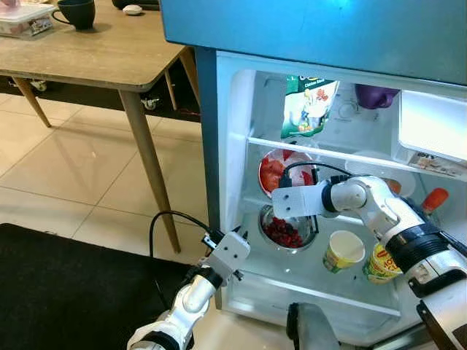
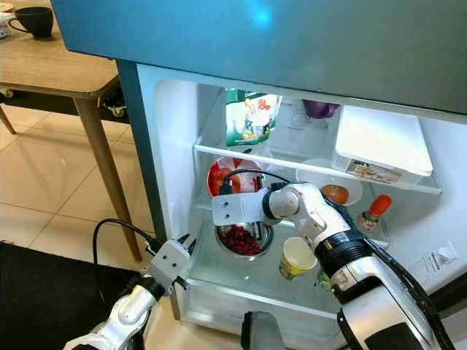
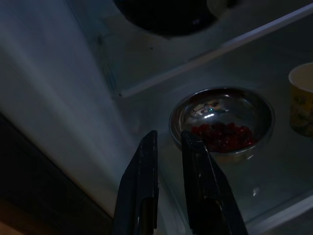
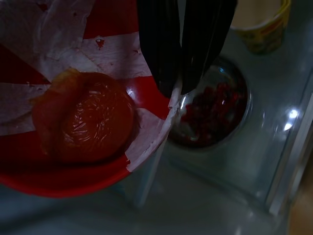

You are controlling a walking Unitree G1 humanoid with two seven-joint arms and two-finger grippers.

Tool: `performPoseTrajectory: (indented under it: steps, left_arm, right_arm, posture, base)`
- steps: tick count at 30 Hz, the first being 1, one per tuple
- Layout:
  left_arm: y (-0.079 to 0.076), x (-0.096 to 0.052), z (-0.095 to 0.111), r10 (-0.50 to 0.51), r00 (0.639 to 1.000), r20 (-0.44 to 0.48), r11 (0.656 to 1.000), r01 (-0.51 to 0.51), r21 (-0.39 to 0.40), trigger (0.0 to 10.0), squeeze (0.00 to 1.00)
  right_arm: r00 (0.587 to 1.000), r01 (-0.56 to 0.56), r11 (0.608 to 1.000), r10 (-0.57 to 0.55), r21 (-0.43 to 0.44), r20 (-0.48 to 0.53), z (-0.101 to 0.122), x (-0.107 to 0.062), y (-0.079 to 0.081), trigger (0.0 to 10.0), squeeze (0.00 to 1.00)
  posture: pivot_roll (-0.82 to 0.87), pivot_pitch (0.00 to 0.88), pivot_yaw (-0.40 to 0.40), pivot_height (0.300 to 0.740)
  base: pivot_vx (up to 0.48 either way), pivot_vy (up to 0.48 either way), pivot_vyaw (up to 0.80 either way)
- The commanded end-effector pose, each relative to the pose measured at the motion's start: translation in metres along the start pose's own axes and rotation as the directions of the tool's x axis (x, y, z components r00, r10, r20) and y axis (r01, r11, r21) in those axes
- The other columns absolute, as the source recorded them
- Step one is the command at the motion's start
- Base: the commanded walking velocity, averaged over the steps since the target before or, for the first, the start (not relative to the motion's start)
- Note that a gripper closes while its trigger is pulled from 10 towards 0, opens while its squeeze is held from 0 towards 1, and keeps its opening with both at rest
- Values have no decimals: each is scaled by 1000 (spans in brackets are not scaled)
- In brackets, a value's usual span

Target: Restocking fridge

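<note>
Open fridge (image 1: 233,109), lit inside. Right pincer (image 4: 182,85) reached in over the middle shelf, fingers (image 4: 159,49) pressed together on the rim of a red-and-white plate (image 4: 146,125) at its near edge. On the plate, a wrapped tomato (image 4: 85,122), lying just beside the fingertips and apart from them. Plate tilted up at the shelf's left end, directly above a steel bowl (image 1: 287,227) of red berries on the lower shelf. To the bowl's right, a yellow cup (image 1: 343,251) standing upright, with a second yellow tub (image 1: 381,264) beside it, partly behind the right arm.

Left pincer (image 3: 168,161) held low outside the fridge, at the front left corner, fingers (image 3: 144,186) narrowly parted and gripping nothing, aimed toward the berry bowl and well short of it.

On the top shelf: a green pouch (image 1: 309,106) upright at the left, a purple item (image 1: 376,95) at the back, a white box (image 2: 383,142) at the right. Below the box, a white dish (image 2: 332,189) with something orange in it, and a bottle with an orange cap (image 2: 379,205).

Wooden worktop (image 1: 102,55) to the left of the fridge, carrying a dark mug (image 1: 76,13). Tiled floor (image 1: 66,168), with a black mat (image 1: 66,292) at the robot's feet.
</note>
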State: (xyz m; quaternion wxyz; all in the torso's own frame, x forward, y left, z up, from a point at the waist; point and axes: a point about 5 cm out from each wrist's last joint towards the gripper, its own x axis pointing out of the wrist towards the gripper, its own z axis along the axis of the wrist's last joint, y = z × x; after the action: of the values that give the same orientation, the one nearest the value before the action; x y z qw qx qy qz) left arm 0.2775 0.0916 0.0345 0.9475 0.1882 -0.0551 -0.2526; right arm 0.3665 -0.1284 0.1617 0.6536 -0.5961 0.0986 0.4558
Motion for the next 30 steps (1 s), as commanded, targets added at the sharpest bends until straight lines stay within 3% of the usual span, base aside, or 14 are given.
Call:
performPoseTrajectory:
  steps: [1, 12, 23, 24, 25, 26, 27, 29, 30]
  left_arm:
    - [0, 4, 7, 18, 999, 46, 1000, -18, -10, 10000, 0]
    - [-2, 3, 9, 24, 998, 59, 1000, -23, -12, 10000, 0]
    - [-3, 4, 10, 18, 998, 61, 1000, -17, -9, 10000, 0]
    - [-3, 4, 10, 17, 998, 61, 1000, -17, -8, 10000, 0]
    - [-3, 4, 10, 17, 998, 62, 1000, -16, -8, 10000, 0]
    - [-3, 4, 10, 17, 998, 62, 1000, -16, -8, 10000, 0]
    - [-3, 4, 10, 16, 998, 62, 1000, -15, -6, 10000, 0]
    - [-3, 4, 10, 15, 998, 63, 1000, -15, -5, 10000, 0]
    - [-3, 4, 10, 15, 998, 63, 1000, -15, -4, 10000, 0]
  right_arm:
    - [999, 22, 1000, -23, -7, -40, -3, -1, -7, 10000, 0]
    - [988, 43, 996, -31, 79, -149, -21, -6, -18, 10000, 0]
    - [989, 68, 982, -43, 174, -141, -24, -7, -24, 10000, 0]
    - [989, 75, 981, -49, 179, -141, -24, -7, -25, 10000, 180]
    - [989, 82, 980, -58, 180, -139, -23, -7, -27, 10000, 541]
    - [989, 82, 980, -58, 180, -139, -23, -7, -27, 10000, 541]
    - [988, 106, 978, -82, 178, -134, -21, -6, -29, 10000, 914]
    - [985, 133, 976, -111, 171, -132, -20, -6, -32, 10000, 871]
    - [982, 155, 974, -135, 165, -130, -19, -6, -34, 10000, 780]
  posture:
    - [-92, 4, -81, 547]
    - [-90, 9, -83, 547]
    - [-90, 9, -83, 547]
    - [-90, 9, -83, 547]
    - [-93, 11, -81, 547]
    - [-93, 11, -81, 547]
    - [-93, 11, -81, 547]
    - [-93, 11, -81, 547]
    - [-93, 11, -81, 547]
  base:
    - [0, 0, 0]
    - [0, 0, 0]
    - [0, 0, 0]
    - [0, 0, 0]
    - [0, 0, 0]
    - [0, 0, 0]
    - [0, 0, 0]
    - [0, 0, 0]
    - [0, 0, 0]
